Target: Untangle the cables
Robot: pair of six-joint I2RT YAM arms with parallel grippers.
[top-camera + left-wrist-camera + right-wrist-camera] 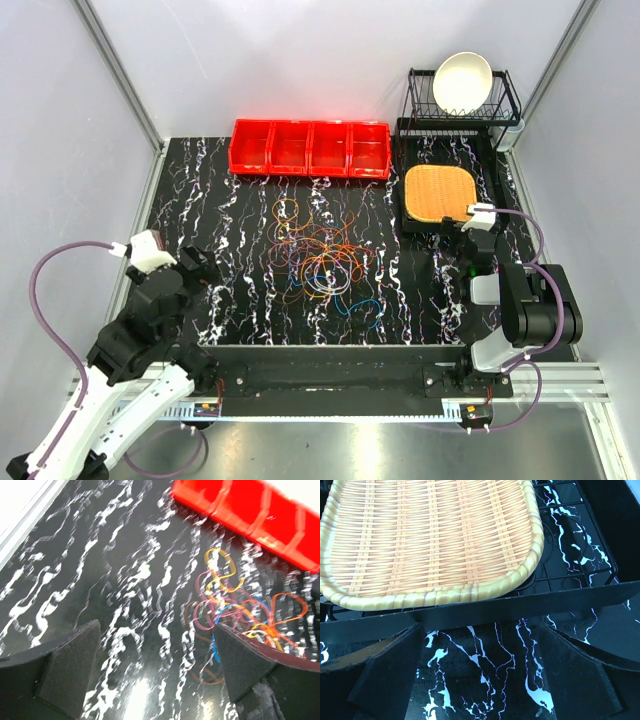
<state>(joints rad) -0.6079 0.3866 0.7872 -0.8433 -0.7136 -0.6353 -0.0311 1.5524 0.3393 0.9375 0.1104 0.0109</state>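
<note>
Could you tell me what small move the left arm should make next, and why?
Probably ease the left tool forward and rightward to the cables: it is open and empty, and the tangle lies ahead, to its right.

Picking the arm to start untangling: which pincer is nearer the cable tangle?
Left. The left pincer sits open just left of the cables, facing them; the right pincer is farther off to their right, by the wicker tray.

Glossy black marble-veined tabletop; woven wicker tray; shiny red plastic bins; matt, grainy finger pads.
</note>
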